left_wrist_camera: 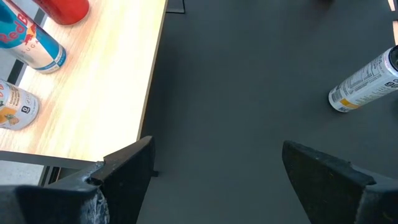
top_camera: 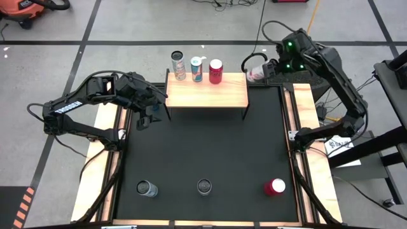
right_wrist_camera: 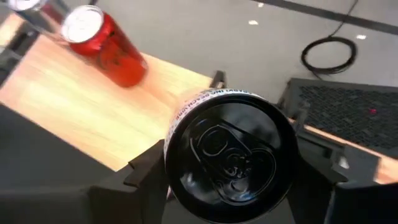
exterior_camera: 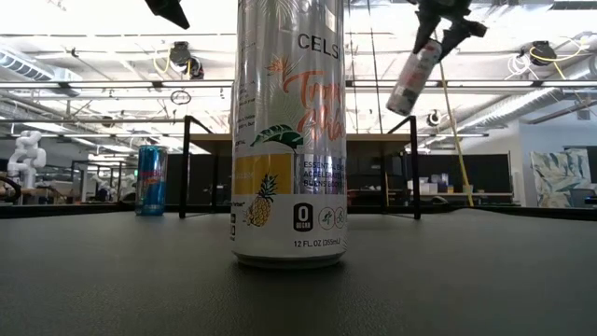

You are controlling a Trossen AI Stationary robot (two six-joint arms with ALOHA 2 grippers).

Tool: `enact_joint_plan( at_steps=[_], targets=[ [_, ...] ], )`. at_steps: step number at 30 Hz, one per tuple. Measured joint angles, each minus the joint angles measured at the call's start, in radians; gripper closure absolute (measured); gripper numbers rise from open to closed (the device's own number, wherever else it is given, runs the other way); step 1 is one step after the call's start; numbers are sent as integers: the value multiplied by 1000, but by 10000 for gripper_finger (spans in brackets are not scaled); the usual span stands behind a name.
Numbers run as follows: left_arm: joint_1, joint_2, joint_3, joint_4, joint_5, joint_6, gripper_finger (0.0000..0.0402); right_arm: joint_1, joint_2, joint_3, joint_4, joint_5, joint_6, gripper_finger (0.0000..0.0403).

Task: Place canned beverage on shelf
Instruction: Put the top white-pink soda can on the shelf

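The shelf point(top_camera: 206, 94), a light-wood board on thin black legs, stands at the far side of the black mat. Three cans rest upright along its far edge: a silver one point(top_camera: 179, 65), a blue-and-white one point(top_camera: 197, 69) and a red one point(top_camera: 215, 71). My right gripper point(top_camera: 262, 71) hangs by the shelf's far right corner, shut on a white can with a black top point(right_wrist_camera: 230, 155). In the low view this can point(exterior_camera: 413, 79) shows tilted, high above the mat. My left gripper point(top_camera: 148, 114) waits open at the shelf's left end, its fingers point(left_wrist_camera: 124, 174) bare. My right gripper pinches the can's side wall near its top end point(right_wrist_camera: 180, 118) between its two fingers point(right_wrist_camera: 146, 174), one on each side. The fingers slant down from the far right. The can hangs tilted below them, its bottom lowest point(exterior_camera: 403, 105), lifted clear of shelf and mat.
Three more cans stand on the mat near the front edge: a blue one at the left point(top_camera: 146, 188), a tall printed one in the middle point(top_camera: 204, 186) that fills the low view point(exterior_camera: 289, 131), and a red one at the right point(top_camera: 275, 187). Wooden rails point(top_camera: 308, 127) border the mat.
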Motion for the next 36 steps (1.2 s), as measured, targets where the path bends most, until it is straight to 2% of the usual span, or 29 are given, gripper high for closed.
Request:
enact_joint_plan(
  at_steps=[7,19,24,36],
  targets=[
    [0,0,0,0,0,0,52,33,98,62,-32,4,13,178],
    [0,0,0,0,0,0,52,108,318,381,-159,4,-13,178],
    [0,0,0,0,0,0,52,124,394,409,-221,4,-45,178],
    [0,0,0,0,0,0,52,126,474,411,-207,5,-125,174]
  ],
)
